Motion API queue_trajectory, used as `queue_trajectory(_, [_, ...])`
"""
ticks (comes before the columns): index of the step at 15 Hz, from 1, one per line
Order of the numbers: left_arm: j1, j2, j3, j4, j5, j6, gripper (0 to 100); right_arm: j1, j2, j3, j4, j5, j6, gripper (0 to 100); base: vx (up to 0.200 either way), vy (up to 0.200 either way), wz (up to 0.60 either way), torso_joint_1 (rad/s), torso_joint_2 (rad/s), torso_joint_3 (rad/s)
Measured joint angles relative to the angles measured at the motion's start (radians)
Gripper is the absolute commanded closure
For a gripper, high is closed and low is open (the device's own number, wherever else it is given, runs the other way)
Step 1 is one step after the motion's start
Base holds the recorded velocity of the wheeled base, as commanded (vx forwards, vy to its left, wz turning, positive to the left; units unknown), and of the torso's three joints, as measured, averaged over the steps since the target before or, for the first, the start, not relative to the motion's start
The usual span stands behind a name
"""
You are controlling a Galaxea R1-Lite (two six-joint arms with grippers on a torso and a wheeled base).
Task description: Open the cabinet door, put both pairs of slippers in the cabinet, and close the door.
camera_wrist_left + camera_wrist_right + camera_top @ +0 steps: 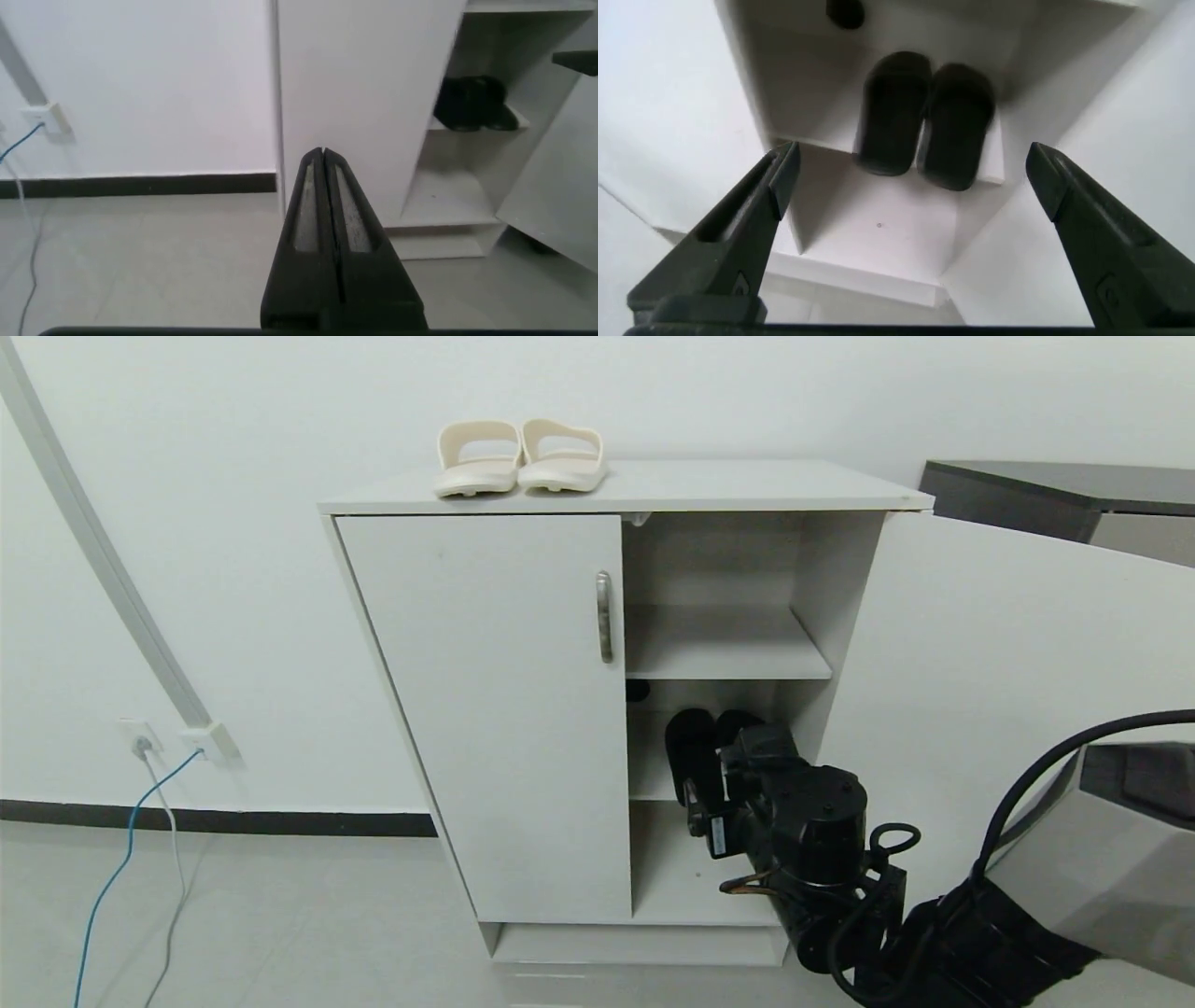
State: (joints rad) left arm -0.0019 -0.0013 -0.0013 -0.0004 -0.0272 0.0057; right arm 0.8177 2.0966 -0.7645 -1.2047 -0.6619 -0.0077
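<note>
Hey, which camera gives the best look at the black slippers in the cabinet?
The right wrist view: both black slippers lie side by side, unobstructed, framed by the open right pincer. The head view has the right pincer covering their near ends; the left wrist view shows them small and far.

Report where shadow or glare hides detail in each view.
Head view: the cream slippers are evenly lit; the black slippers merge into the black right pincer; the glossy floor mirrors the cabinet's base. Left wrist view: the black slippers are a dark mass in shadow. Right wrist view: they show little surface detail.
</note>
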Motion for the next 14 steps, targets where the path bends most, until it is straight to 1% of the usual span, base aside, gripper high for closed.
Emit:
queue_trajectory(8, [0.001, 0.0, 0.0, -0.001, 0.0, 0.0, 100, -0.002, -0.003, 0.006, -0.008, 0.0, -0.002, 0, 0.0, 0.2, 0.0, 0.002, 0.0, 0.004])
queue_trajectory(14, [0.001, 0.0, 0.0, 0.0, 0.001, -0.001, 100, 0.001, -0.003, 0.014, -0.03, 0.01, -0.017, 0, 0.0, 0.0, 0.0, 0.0, 0.0, 0.0])
